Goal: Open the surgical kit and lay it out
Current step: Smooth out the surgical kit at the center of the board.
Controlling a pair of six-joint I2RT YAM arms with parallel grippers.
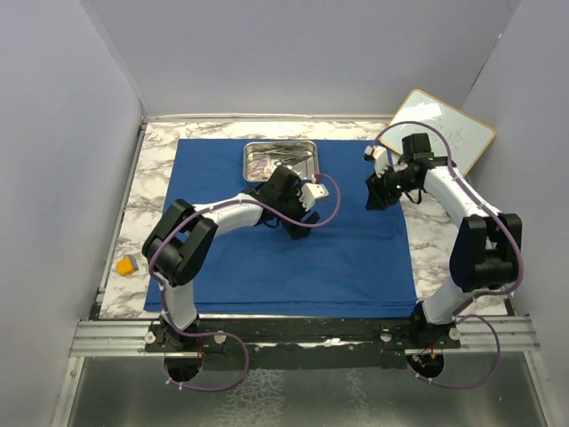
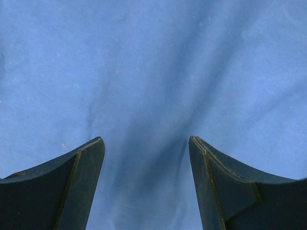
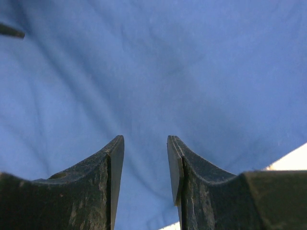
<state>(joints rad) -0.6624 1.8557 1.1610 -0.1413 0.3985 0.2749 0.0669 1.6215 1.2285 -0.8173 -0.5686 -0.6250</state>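
Finding the large royal-blue cloth wrap (image 1: 356,258) lying opened out flat across the middle of the white marbled tabletop (image 1: 151,178) and covering most of it, with only soft creases showing in both wrist views. Seeing the shallow rectangular steel tray (image 1: 281,142) sitting on the cloth at its 12 o'clock edge, long side running left to right. Making out thin steel instruments (image 1: 292,157) lying inside the tray toward its 3 o'clock half, and a pale packet (image 1: 260,165) lying toward its 9 o'clock end; failing to tell scissors from forceps at this size.

Moving outward to the left gripper (image 1: 283,191) (image 2: 145,140), hanging over the cloth just at the tray's 6 o'clock side. Finding its dark fingers (image 2: 72,191) standing wide apart, with only bare blue cloth showing in the gap, and gripping nothing.

Placing the right gripper (image 1: 375,196) (image 3: 145,138) at about 4 o'clock from the tray, well apart from it, over the cloth near its 3 o'clock border. Finding its fingers (image 3: 91,191) standing roughly half open, again framing only cloth and holding nothing. Catching a sliver of pale tabletop at the 5 o'clock corner of the right wrist view, plus a thin dark edge at the 10 o'clock corner, too little of it showing to name.

Spotting a wood-framed whiteboard (image 1: 442,129) lying skewed off the cloth at 2 o'clock, beyond the right arm. Spotting a small yellow-orange block (image 1: 127,264) resting on the marble at 9 o'clock, just beside the cloth's left border.
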